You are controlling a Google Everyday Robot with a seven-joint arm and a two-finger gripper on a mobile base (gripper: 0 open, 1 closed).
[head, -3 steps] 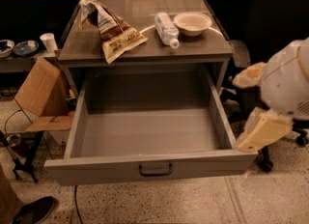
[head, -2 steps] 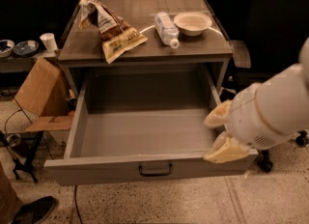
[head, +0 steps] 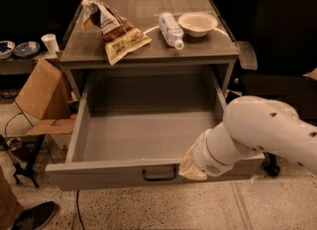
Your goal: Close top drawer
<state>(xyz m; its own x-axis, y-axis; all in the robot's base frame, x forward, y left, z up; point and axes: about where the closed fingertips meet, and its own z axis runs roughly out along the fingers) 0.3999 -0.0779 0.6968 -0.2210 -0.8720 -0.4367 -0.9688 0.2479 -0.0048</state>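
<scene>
The top drawer (head: 143,135) is looking like matt grey painted metal; the gripper (head: 190,167), sitting at its front panel, is showing smooth cream plastic.

My one camera looks steeply down from high in front, well away from my pincer (head: 192,166), which sits low in view at the front panel of the top drawer (head: 99,175), the open drawer beyond it and the bench (head: 148,8) top farther past that.
</scene>
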